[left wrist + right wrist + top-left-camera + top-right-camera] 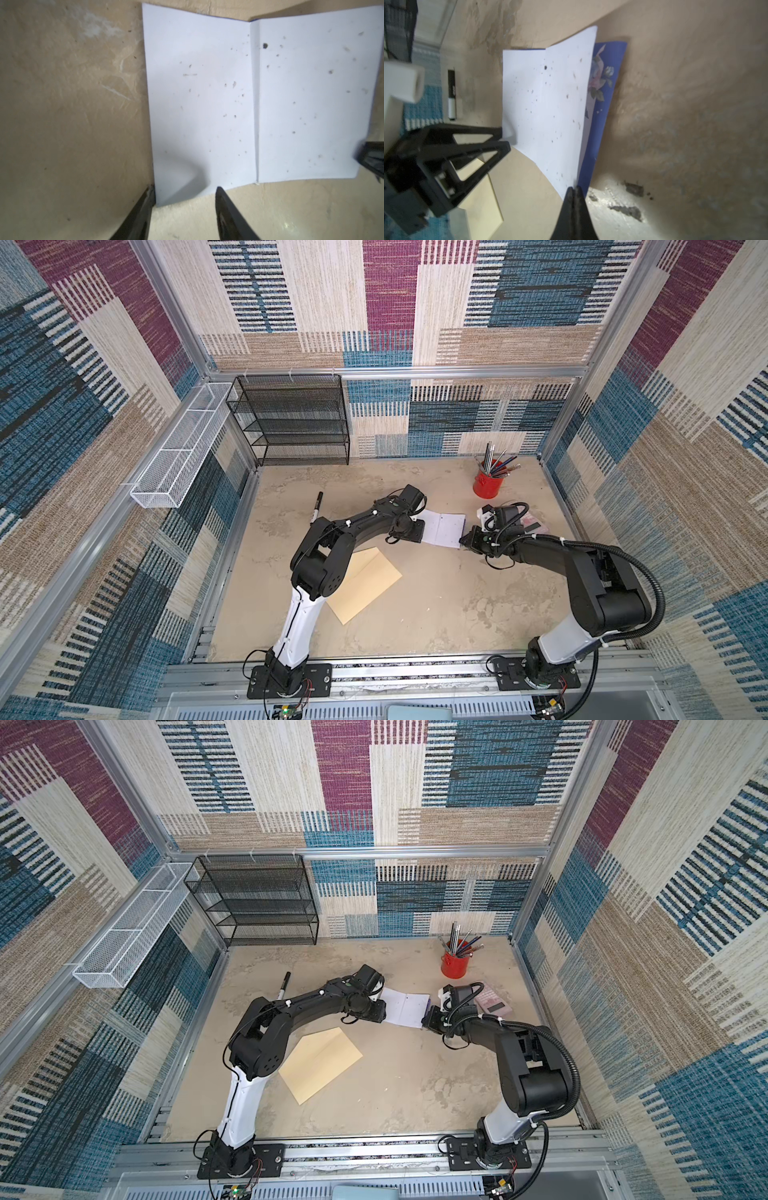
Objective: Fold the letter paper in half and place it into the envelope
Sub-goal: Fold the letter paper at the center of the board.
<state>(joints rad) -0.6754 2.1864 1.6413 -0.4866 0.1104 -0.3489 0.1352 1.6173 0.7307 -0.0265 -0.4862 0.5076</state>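
On the table (436, 614): paper (442, 529), white side up.
Left gripper (185, 191): half wide, around a paper corner.
Right gripper (573, 189): closed, seems to pinch paper edge.
Envelope (365, 585): flat, well apart.

No text, label or number can be read anywhere. The marker (452, 95) carries small white print, too blurred to make out.

Beige tabletop (436, 614), letter paper (442, 529), envelope (370, 589), marker (316, 508), red pen cup (486, 485)
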